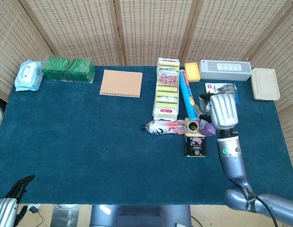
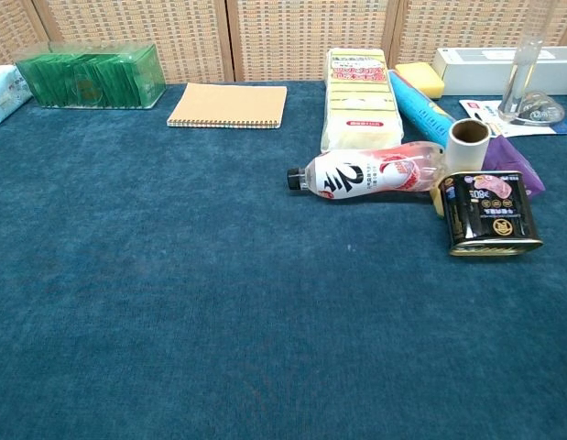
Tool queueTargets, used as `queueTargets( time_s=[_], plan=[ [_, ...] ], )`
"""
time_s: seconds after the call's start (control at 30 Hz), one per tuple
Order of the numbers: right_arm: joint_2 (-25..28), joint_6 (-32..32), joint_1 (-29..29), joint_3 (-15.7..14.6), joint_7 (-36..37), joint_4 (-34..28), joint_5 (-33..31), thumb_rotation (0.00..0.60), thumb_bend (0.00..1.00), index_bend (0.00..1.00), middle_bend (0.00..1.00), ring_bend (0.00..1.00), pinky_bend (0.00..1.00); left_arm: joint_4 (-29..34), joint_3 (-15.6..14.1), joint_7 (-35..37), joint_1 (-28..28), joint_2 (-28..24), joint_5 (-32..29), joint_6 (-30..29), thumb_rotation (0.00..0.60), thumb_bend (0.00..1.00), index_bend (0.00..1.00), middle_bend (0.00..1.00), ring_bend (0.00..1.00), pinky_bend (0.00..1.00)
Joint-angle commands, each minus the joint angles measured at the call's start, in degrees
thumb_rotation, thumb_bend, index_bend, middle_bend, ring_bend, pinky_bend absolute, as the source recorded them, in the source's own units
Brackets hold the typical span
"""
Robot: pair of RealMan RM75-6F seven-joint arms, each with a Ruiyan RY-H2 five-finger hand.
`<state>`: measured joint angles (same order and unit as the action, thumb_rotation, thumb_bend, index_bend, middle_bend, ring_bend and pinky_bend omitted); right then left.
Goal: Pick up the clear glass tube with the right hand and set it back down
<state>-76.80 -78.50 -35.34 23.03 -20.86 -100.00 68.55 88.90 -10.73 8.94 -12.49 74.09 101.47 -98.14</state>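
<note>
Tube axis: clear glass tube (image 2: 521, 78) upright, held aloft | right hand (image 1: 223, 109) closed around it (grip partly hidden) | bench (image 2: 219, 302) directly below; left hand (image 1: 11, 203) far off.

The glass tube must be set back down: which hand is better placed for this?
The right hand: it holds the glass tube upright above the table's right side. The left hand is at the near left corner.

clear glass tube (image 2: 520, 78), near upright, lifted above table

Clear glass tube (image 2: 521, 78) top (beyond chest view's edge)
</note>
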Motion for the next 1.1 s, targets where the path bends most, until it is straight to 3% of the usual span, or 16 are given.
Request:
queueTargets(
  time_s=[0.03,0.4,0.5,0.67,0.73,0.83,0.87,0.97,1.03,1.1],
  plan=[
    [3.1,-1.5,2.6,-2.3,-1.0,-5.9,1.8,0.600,0.36,0.80,0.91,1.00,1.00,0.2,0.1,0.1,0.1,0.0,0.2,-0.1,0.600,0.20,0.11,0.17,0.16,0.34],
    [8.9,-8.4,10.7,-8.4,-4.1,-21.7,7.3,0.600,0.38,0.80,0.95,1.00,1.00,0.0,-0.1,0.1,0.0,0.0,0.8,-0.7,0.600,0.20,0.11,0.17,0.16,0.34],
    [9.0,-9.0,11.0,-7.8,-4.4,-21.8,7.0,0.600,0.38,0.81,0.95,1.00,1.00,0.0,-0.3,0.0,0.0,0.2,1.4,-0.7,0.600,0.20,0.11,0.17,0.16,0.34],
    [6.7,-7.3,9.3,-5.0,-4.7,-18.4,0.3,0.600,0.39,0.81,0.95,1.00,1.00,-0.1,-0.4,-0.1,-0.1,0.2,1.4,-0.7,0.600,0.20,0.11,0.17,0.16,0.34],
    [6.4,-6.6,9.4,-6.8,-5.2,-19.3,2.4,0.600,0.39,0.81,0.95,1.00,1.00,0.0,-0.2,-0.1,0.0,0.2,1.1,-0.6,0.600,0.20,0.11,0.17,0.16,0.34],
    [6.6,-7.0,10.8,-11.2,-6.0,-21.5,10.4,0.600,0.39,0.81,0.95,1.00,1.00,0.5,-0.1,-0.4,0.3,0.1,1.1,-0.2,0.600,0.20,0.11,0.17,0.16,0.34],
    [6.8,-7.2,11.0,-11.3,-6.0,-21.5,11.0,0.600,0.39,0.81,0.95,1.00,1.00,0.5,-0.2,-0.5,0.3,0.1,1.2,-0.3,0.600,0.20,0.11,0.17,0.16,0.34],
    [6.4,-8.8,10.9,-8.7,-5.9,-20.0,9.3,0.600,0.39,0.81,0.95,1.00,1.00,0.4,-0.5,-0.6,0.1,0.1,1.7,-0.5,0.600,0.20,0.11,0.17,0.16,0.34],
    [5.1,-9.5,10.1,-4.9,-5.7,-17.7,4.0,0.600,0.39,0.81,0.96,1.00,1.00,0.2,-0.6,-0.7,-0.1,0.2,1.7,-0.7,0.600,0.20,0.11,0.17,0.16,0.34],
    [4.2,-9.8,10.0,-4.3,-6.8,-17.1,1.9,0.600,0.39,0.81,0.96,1.00,1.00,-0.1,-0.5,-0.4,-0.1,0.3,1.4,-0.7,0.600,0.20,0.11,0.17,0.16,0.34]
  ],
)
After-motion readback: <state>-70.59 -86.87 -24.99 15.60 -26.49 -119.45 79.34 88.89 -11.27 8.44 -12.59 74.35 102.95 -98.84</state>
